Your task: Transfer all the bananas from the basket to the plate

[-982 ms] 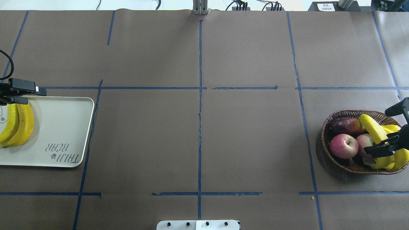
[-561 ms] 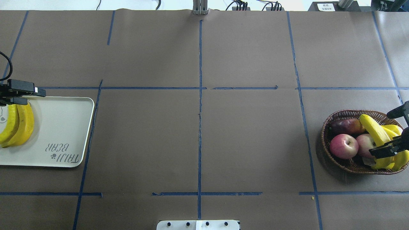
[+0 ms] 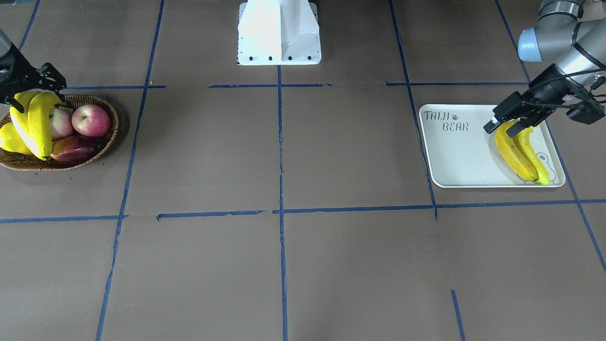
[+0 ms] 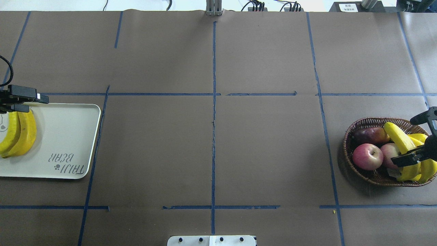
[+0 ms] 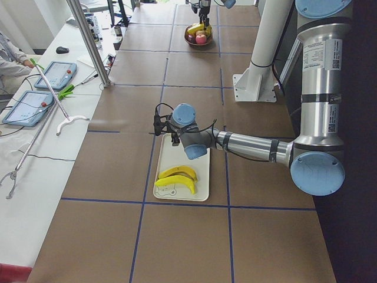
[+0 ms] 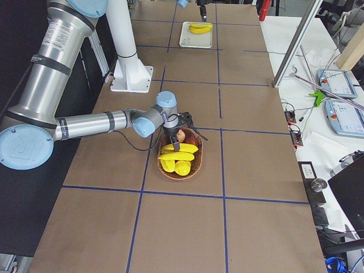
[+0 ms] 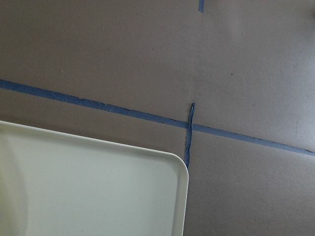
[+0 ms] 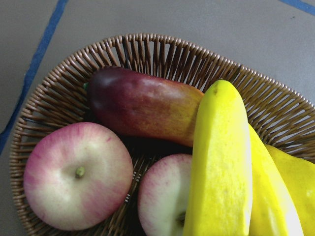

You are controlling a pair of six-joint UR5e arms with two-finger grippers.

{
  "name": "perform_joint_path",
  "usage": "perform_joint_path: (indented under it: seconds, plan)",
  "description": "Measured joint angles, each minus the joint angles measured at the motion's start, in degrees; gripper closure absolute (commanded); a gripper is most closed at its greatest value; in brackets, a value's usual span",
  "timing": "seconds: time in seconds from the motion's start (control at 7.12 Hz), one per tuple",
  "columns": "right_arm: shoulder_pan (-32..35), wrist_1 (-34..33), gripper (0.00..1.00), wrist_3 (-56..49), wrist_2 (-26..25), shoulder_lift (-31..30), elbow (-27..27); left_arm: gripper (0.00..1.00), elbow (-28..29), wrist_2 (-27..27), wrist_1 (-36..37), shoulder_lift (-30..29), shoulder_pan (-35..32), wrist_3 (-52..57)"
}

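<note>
Diagonally across basket (image 4: 346, 145); topmost banana (image 4: 399, 138)

The right gripper (image 4: 407, 159) has shifted slightly above the basket's (image 4: 349, 133) bananas (image 4: 398, 137), possibly lower; the left gripper (image 4: 34, 104) stayed still.

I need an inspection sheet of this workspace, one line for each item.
Surface: brown table, blue tape lines.
Job's things: two bananas on the plate; two other bananas in the basket.
Clutter: two apples, a dark red fruit, a stubby yellow fruit, all in the basket.
Grippers: left gripper over the plate; right gripper over the basket; both open.
Cables: black cable at the left gripper; other cables at the far edge.
Surroundings: robot base; tablets on a side desk.
</note>
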Motion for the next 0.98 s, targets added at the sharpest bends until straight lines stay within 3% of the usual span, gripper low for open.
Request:
perform_joint_path:
  seconds: [0.56, 0.7, 0.84, 0.98]
  plan:
    - [-0.21, -0.06, 0.04, 0.51, 0.08, 1.58, -1.87, 0.00, 0.06, 0.00, 0.00, 0.00, 0.00, 0.00]
    - [-0.22, -0.10, 0.18, 0.49, 0.08, 1.62, -2.04, 0.00, 0.10, 0.00, 0.00, 0.00, 0.03, 0.00]
    - [-0.24, -0.18, 0.40, 0.48, 0.10, 1.64, -2.09, 0.00, 0.13, 0.00, 0.00, 0.00, 0.06, 0.00]
    - [-0.27, -0.32, 0.50, 0.47, 0.12, 1.65, -2.17, 0.00, 0.15, 0.02, 0.00, 0.00, 0.07, 0.00]
